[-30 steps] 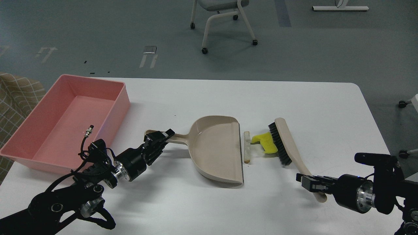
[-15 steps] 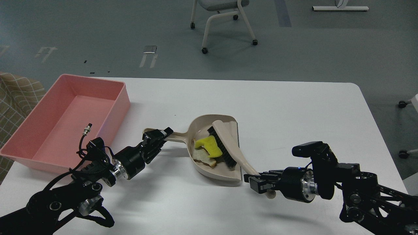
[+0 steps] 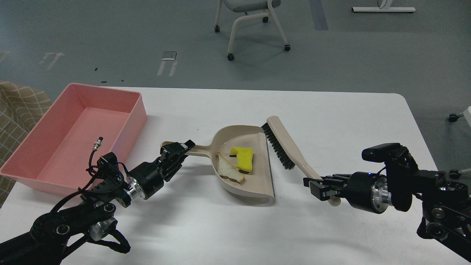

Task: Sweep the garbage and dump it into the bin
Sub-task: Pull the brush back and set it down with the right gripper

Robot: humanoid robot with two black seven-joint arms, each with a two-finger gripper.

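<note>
Yellow chunk and crust strip lie inside dustpan: sweeping looks done. Left gripper clamps the dustpan handle; right gripper clamps brush, just right of the pan. Pink bin, far left, holds no scraps; dumping remains.

Bare table between bin and dustpan, seemingly.

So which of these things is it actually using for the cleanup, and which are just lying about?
Part of the job:
- yellow chunk and crust strip, both in the dustpan
- brush, held by the right gripper
- dustpan handle, held by the left gripper
- pink bin

Just lying about:
- chair on the floor
- checked fabric at left
</note>
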